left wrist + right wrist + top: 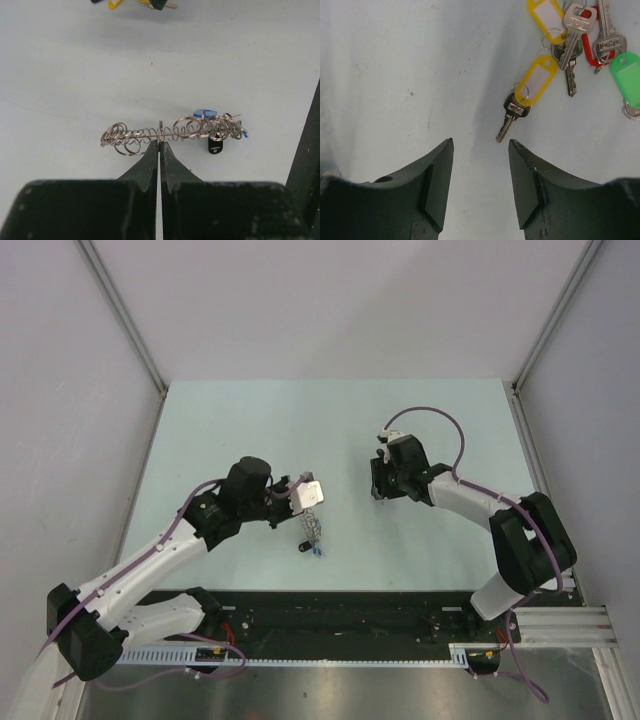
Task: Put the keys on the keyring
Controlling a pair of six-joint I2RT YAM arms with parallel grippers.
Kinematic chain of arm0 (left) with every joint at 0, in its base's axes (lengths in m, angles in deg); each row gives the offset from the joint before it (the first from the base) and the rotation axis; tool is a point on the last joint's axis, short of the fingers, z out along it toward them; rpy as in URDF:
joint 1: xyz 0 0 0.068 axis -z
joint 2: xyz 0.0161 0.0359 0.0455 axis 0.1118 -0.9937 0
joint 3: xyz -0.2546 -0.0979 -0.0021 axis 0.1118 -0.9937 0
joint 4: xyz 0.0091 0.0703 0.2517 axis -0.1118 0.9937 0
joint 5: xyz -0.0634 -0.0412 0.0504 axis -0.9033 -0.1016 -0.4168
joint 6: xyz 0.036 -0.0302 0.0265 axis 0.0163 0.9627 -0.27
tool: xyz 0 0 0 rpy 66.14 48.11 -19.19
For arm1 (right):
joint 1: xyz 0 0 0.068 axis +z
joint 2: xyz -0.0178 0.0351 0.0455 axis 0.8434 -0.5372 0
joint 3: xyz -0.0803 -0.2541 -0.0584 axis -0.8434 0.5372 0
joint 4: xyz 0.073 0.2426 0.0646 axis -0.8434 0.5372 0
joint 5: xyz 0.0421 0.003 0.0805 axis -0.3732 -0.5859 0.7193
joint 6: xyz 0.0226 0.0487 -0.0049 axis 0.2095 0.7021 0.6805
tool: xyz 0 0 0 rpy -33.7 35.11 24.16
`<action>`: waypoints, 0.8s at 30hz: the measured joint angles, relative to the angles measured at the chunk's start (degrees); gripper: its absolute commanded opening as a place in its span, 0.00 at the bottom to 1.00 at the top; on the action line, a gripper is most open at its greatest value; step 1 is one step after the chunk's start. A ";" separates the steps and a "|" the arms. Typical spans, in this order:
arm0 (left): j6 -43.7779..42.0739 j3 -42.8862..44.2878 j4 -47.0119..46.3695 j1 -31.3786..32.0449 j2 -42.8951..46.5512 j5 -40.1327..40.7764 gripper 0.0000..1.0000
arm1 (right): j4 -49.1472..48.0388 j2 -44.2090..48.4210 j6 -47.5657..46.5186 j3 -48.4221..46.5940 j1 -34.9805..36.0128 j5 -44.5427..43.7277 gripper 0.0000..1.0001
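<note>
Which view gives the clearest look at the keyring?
Left wrist: the keyring lies across mid-frame, edge-on, clamped in the shut left gripper, with small silvery rings strung along it. Top external shows it as a small coil of rings at that gripper's tip. Right wrist does not show it at all.

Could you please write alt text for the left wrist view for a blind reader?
The left gripper is shut on the keyring, seen edge-on as a line fringed with small silvery rings above the pale table. A blue key head and a black key head sit among the rings at the picture's right.
</note>
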 measured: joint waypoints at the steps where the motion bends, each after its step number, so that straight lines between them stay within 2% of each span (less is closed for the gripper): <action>1: 0.00 -0.04 -0.13 0.00 0.00 -0.02 0.00 | -0.11 -0.57 -0.02 -0.37 0.00 -0.33 0.48; 6: 0.00 -0.59 -0.59 0.00 0.02 -0.22 0.00 | -1.05 -2.08 -0.74 -1.11 -0.02 1.70 0.41; 11: 0.00 -0.85 -0.63 0.00 0.02 -1.01 0.00 | -3.32 -0.59 -4.76 -1.14 0.79 11.04 0.41; 18: 0.15 -0.85 -1.03 0.02 0.13 -2.60 0.00 | -9.86 10.03 -12.33 -0.61 3.96 25.09 0.42; 24: 1.01 -0.85 -1.07 0.04 0.66 -5.73 0.00 | -12.68 18.12 -18.62 -0.59 8.07 31.21 0.43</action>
